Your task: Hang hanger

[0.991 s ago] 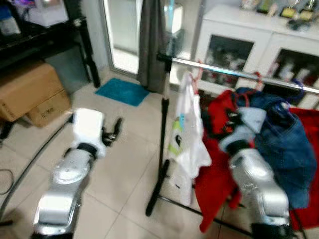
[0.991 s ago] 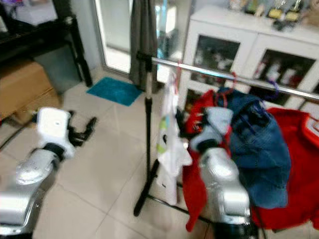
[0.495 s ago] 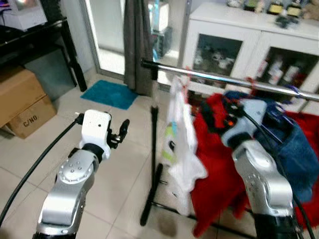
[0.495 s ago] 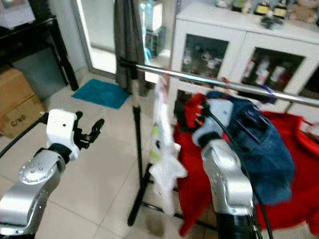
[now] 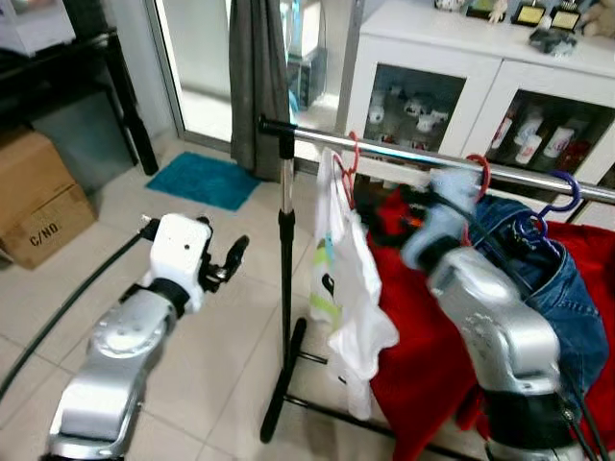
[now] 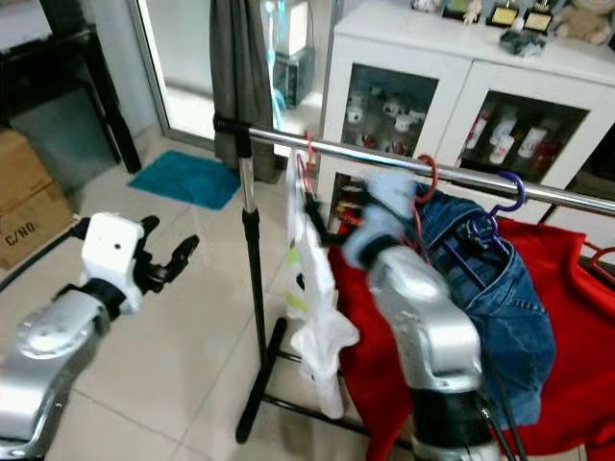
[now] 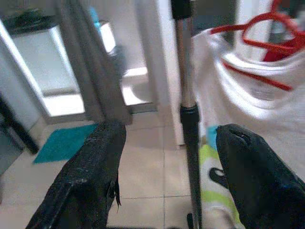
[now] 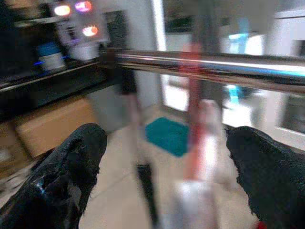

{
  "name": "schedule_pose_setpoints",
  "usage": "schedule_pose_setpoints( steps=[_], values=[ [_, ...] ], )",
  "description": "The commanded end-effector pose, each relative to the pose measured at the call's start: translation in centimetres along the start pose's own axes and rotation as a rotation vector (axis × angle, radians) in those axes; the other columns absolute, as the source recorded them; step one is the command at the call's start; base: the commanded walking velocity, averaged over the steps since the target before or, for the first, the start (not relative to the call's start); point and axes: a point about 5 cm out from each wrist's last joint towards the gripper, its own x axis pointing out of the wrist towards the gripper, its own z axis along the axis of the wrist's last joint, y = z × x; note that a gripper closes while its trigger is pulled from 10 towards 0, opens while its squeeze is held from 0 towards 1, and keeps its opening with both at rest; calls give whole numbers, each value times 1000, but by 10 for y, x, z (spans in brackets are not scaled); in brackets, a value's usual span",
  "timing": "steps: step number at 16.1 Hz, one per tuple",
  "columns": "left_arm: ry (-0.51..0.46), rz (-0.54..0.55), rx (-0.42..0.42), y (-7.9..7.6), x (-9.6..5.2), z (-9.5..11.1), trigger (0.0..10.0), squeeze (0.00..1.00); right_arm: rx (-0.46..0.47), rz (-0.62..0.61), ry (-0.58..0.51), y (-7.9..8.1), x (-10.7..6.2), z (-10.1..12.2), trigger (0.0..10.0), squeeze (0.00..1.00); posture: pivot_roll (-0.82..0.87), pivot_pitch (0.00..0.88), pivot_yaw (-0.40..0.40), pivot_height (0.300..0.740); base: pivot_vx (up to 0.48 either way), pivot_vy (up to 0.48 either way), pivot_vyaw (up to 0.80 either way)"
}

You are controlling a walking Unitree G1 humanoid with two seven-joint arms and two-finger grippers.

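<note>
A chrome clothes rail [image 5: 404, 154] runs across the middle on a black and silver upright [image 5: 282, 288]. A red hanger [image 5: 348, 165] on it carries a white T-shirt [image 5: 351, 288]. Further right hang another red hanger [image 5: 478, 175] and a blue hanger [image 5: 559, 200] with blue jeans [image 5: 538, 279] and a red garment [image 5: 423, 365]. My right gripper [image 5: 389, 206] is open just below the rail, beside the white shirt's hanger; in the right wrist view the rail [image 8: 205, 64] crosses above its fingertips [image 8: 71, 162]. My left gripper [image 5: 229, 261] stands open and empty, left of the upright.
A white glass-door cabinet [image 5: 461, 77] stands behind the rack, with a grey curtain [image 5: 259, 86] to its left. A cardboard box [image 5: 38, 206], black shelving [image 5: 96, 86] and a teal mat [image 5: 202, 178] lie left. A black cable [image 5: 67, 298] trails over the tiled floor.
The camera has shifted, bringing the rack closer. My right gripper has risen from in front of the red garment to just under the rail. The left arm has moved too.
</note>
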Motion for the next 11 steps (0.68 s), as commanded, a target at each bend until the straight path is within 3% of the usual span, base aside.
schedule_pose_setpoints(
  steps=[1,5,6,11],
  values=[
    [-16,-60,5,0,1,4,10000,0,0,26,19,3,5,3,10000,1000,131,0,-38,740,0,0,0],
    [7,-242,71,4,-7,10,10000,0,-58,-54,158,-5,28,0,10000,988,140,0,-38,740,0,0,0],
    [22,-311,73,5,-12,11,10000,0,-86,-88,195,-8,37,0,10000,0,138,0,-34,740,0,0,0],
    [49,-428,89,1,-17,11,10000,0,-79,-178,227,-20,57,4,10000,0,144,0,-33,740,0,0,0]
  ],
)
